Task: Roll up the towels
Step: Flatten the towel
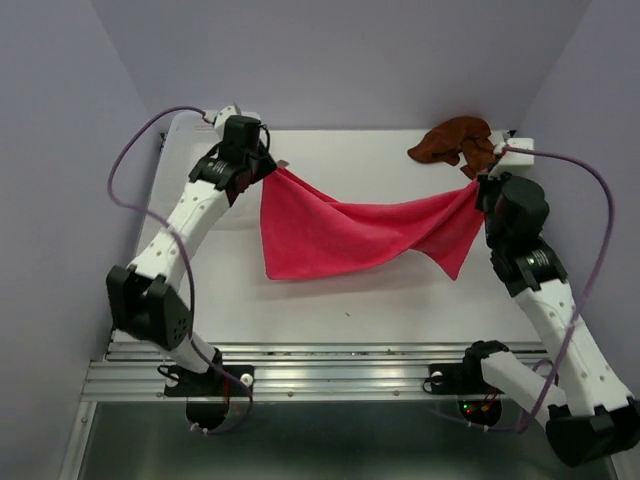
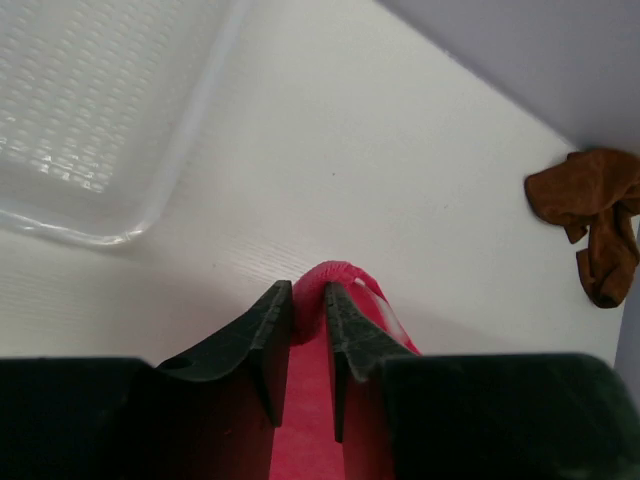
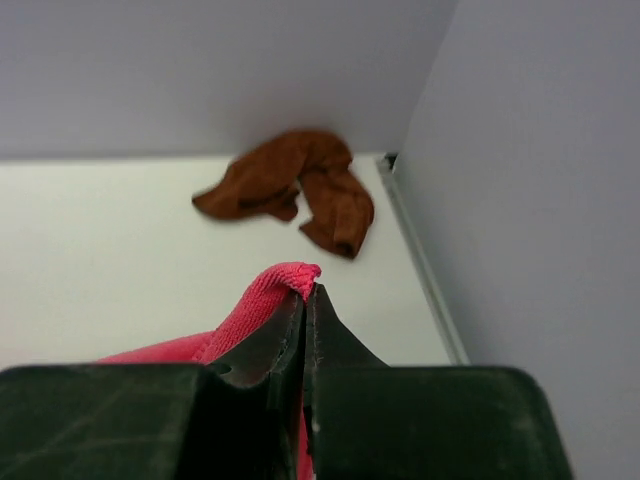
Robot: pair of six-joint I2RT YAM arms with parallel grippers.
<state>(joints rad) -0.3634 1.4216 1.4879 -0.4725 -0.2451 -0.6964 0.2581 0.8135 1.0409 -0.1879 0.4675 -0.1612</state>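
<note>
The pink-red towel [image 1: 350,235] hangs stretched between my two grippers above the white table, its lower edge drooping toward the table. My left gripper [image 1: 268,172] is slightly open around its left corner, which bulges between the jaws in the left wrist view [image 2: 325,285]. My right gripper [image 1: 478,188] is shut on its right corner, a fold poking out at the tips [image 3: 290,278]. The rust brown towel [image 1: 455,142] lies crumpled at the far right corner of the table; it also shows in the left wrist view [image 2: 592,205] and the right wrist view [image 3: 295,185].
A translucent white plastic basket [image 2: 90,110] sits at the far left of the table [image 1: 340,290]. Lavender walls close in the back and both sides. The right wall [image 3: 540,180] stands close to my right gripper.
</note>
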